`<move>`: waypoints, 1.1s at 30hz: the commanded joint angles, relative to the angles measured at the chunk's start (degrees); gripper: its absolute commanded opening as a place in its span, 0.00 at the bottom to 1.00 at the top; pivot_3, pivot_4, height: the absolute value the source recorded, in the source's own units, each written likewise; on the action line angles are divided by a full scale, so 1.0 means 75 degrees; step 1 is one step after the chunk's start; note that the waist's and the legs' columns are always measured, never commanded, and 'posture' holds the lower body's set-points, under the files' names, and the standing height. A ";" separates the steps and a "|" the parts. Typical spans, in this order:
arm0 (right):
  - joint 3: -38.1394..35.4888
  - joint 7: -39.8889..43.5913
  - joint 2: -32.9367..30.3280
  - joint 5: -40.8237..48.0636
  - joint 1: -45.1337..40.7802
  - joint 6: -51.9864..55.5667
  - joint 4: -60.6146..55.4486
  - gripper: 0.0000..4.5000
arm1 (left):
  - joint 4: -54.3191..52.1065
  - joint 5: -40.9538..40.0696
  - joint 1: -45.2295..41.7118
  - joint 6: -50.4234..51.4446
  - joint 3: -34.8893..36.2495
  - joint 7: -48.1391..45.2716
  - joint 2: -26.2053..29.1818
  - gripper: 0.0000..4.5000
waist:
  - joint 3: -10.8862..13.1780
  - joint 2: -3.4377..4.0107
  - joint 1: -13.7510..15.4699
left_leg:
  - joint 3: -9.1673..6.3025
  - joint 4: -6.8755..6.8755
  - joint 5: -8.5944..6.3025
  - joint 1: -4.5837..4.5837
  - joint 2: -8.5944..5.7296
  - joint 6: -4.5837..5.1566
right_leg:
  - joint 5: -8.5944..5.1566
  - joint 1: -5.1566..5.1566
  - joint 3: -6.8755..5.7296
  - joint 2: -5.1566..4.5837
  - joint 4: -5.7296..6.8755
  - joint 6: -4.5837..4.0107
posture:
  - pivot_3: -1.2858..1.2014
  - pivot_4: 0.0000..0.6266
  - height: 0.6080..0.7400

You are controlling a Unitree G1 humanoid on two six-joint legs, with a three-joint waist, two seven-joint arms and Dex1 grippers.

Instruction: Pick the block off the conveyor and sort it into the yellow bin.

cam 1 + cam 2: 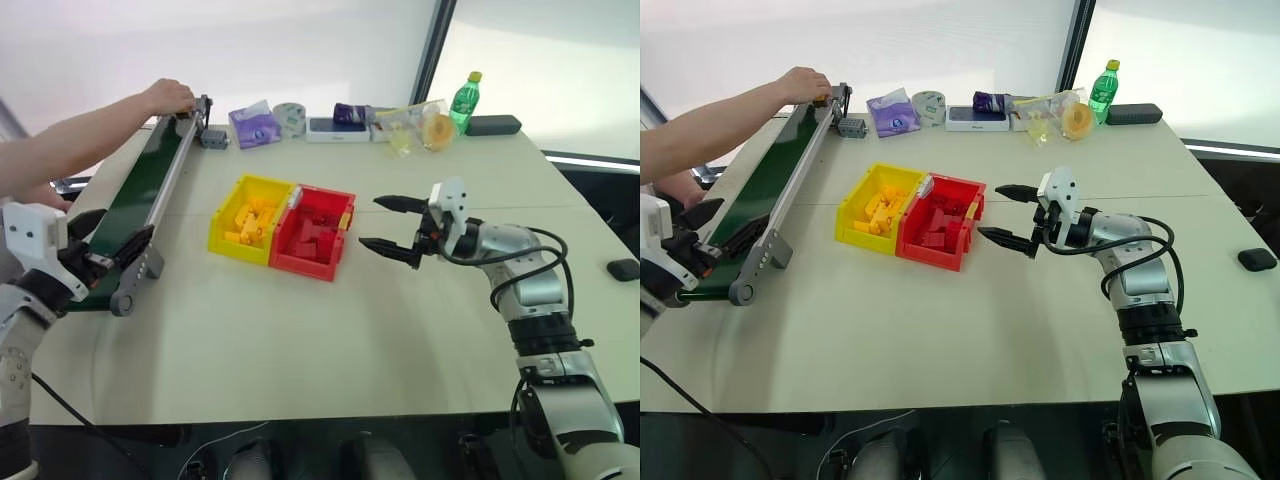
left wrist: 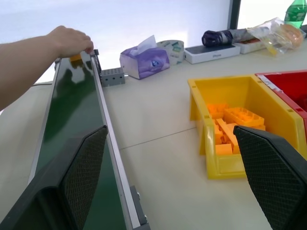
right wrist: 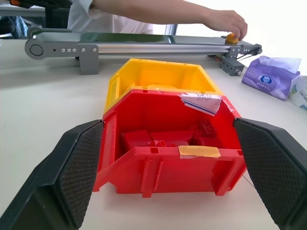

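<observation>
Step in hand: waiting for the pick. A person's hand [image 1: 165,97] is setting the block [image 2: 75,58] on the far end of the belt [image 1: 140,195], which is running along the table's left edge. The block is sitting well apart from both pincers, under the person's fingers.

Left pincer [image 2: 168,177] is hovering at the belt's near end, fingers wide apart, holding nothing. Right pincer [image 1: 395,228] is hanging over mid-table just right of the red bin [image 1: 312,232], fingers apart and empty, aimed toward it.

Yellow bin [image 1: 248,218] is standing mid-table, touching the red bin's left side, already carrying yellow bricks.

Judgement: the grasp is not yet begun. Next move is calling for the left pincer to meet the block on the belt once the hand is clear, clamp it, then carry it right over the yellow bin.
</observation>
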 commanded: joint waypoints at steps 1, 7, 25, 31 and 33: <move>-0.0109 0.0024 -0.0001 0.0059 -0.0197 -0.0116 -0.0119 1.00 | -0.0095 -0.0008 -0.0021 -0.0065 0.0159 0.0013 0.0132 0.99 | 0.0000 0.0000 -0.0001 | 0.0000 0.0000 0.0000 0.0000 0.0000 0.0000 | 0.0000 0.0000 0.0000 0.0000 0.0000 0.0000 | 0.52 0.24 1.00; -0.0114 0.0025 -0.0006 0.0056 -0.0167 -0.0125 -0.0124 1.00 | -0.0101 -0.0023 0.0039 -0.0223 0.0275 0.0069 0.0026 0.99 | 0.0000 0.0000 -0.0002 | 0.0000 0.0000 0.0000 0.0000 0.0000 0.0000 | 0.0000 0.0000 0.0000 0.0000 0.0000 0.0000 | 0.52 0.24 1.00; -0.0089 0.0047 0.0016 0.0051 -0.0221 -0.0101 -0.0105 1.00 | -0.0956 -0.0221 0.0762 -0.0899 0.1228 0.1057 -0.1125 0.99 | 0.0000 0.0000 -0.0006 | -0.0001 0.0000 0.0000 0.0000 0.0000 0.0000 | 0.0000 0.0000 0.0002 -0.0002 -0.0001 0.0000 | 0.52 0.24 1.00; -0.0057 0.0057 0.0036 0.0060 -0.0225 -0.0051 -0.0136 1.00 | -0.1657 -0.0064 0.1776 -0.1295 0.1509 0.1627 -0.1893 0.99 | 0.0000 0.0000 -0.0009 | -0.0002 0.0000 0.0000 0.0000 0.0001 0.0000 | 0.0000 0.0001 0.0003 -0.0001 -0.0002 0.0000 | 0.52 0.24 1.00; -0.0037 0.0062 0.0060 0.0063 -0.0263 -0.0027 -0.0133 1.00 | -0.1640 -0.0006 0.1869 -0.1396 0.1643 0.1937 -0.2002 0.99 | 0.0000 0.0000 0.0022 | -0.0006 0.0002 0.0000 0.0000 0.0001 0.0000 | 0.0000 0.0004 0.0001 0.0000 -0.0001 0.0000 | 0.52 0.24 1.00</move>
